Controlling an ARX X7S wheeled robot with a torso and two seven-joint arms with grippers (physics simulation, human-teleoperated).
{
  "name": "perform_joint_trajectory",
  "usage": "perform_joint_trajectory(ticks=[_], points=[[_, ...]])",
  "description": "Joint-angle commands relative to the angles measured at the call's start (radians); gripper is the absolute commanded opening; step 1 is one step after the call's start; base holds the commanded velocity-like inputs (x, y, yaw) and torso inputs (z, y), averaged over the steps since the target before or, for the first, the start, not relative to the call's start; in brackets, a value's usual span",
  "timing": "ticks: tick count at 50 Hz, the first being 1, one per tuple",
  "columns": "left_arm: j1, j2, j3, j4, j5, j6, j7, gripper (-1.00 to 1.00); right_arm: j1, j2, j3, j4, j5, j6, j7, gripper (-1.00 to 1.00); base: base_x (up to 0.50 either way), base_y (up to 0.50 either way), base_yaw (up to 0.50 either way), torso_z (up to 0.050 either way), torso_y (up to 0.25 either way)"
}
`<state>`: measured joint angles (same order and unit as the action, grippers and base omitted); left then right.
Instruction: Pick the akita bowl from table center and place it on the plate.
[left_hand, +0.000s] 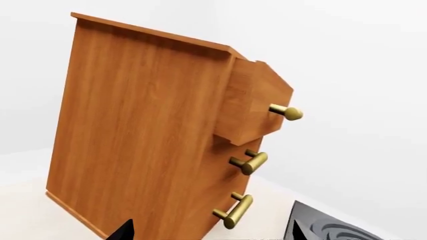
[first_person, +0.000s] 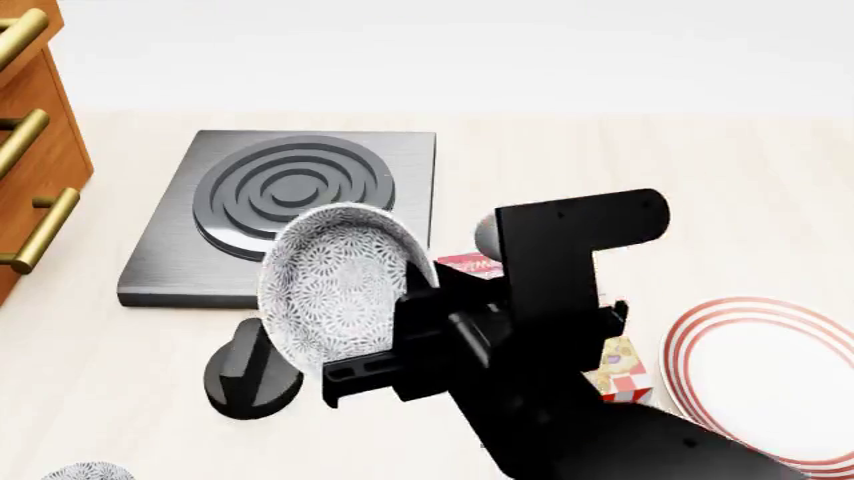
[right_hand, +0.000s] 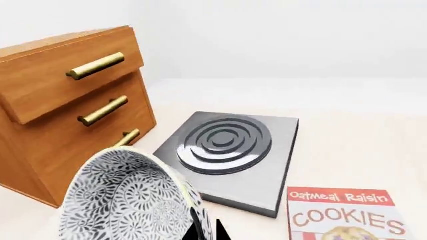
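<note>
Akita bowl (right_hand: 127, 200), "Oatmeal Raisin COOKIES" box (right_hand: 343, 215)

My right arm (first_person: 561, 330): matte black throughout, blocky rectangular housings, rounded upper link end, stepped bracket edges. No markings, cables or screws discernible on it. Right gripper (right_hand: 207, 231): only thin black finger tips visible in right wrist view. Left gripper (left_hand: 207, 232): two black pointed finger tips at frame edge, same plain black finish.

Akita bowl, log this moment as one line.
right pincer: holding akita bowl | bowl: lifted, tilted | plate: empty | stage: carrying
</note>
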<state>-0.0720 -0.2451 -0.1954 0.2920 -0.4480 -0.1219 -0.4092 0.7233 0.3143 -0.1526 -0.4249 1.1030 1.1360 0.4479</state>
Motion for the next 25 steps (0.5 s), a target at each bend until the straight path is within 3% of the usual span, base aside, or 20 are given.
perform_joint_trajectory(ticks=[1, 7, 16, 25], points=[[-0.002, -0.005, 0.009, 0.005, -0.003, -0.001, -0.001, 1.00, 0.185, 0.113, 0.179, -0.197, 0.156, 0.069, 0.168, -1.00, 0.00, 0.00, 0.00, 0.000, 0.000], [0.000, -0.007, 0.012, 0.007, -0.002, 0.002, -0.002, 1.00, 0.211, 0.209, 0.171, -0.246, 0.039, 0.026, 0.110, -1.00, 0.00, 0.00, 0.00, 0.000, 0.000], [0.002, -0.008, 0.016, 0.008, -0.003, 0.002, -0.007, 1.00, 0.213, 0.229, 0.315, -0.177, 0.100, 0.018, 0.195, -1.00, 0.00, 0.00, 0.00, 0.000, 0.000], [0.004, -0.010, 0.017, 0.012, -0.008, 0.002, -0.011, 1.00, 0.147, 0.249, 0.399, -0.047, 0.047, -0.039, 0.181, -1.00, 0.00, 0.00, 0.00, 0.000, 0.000]])
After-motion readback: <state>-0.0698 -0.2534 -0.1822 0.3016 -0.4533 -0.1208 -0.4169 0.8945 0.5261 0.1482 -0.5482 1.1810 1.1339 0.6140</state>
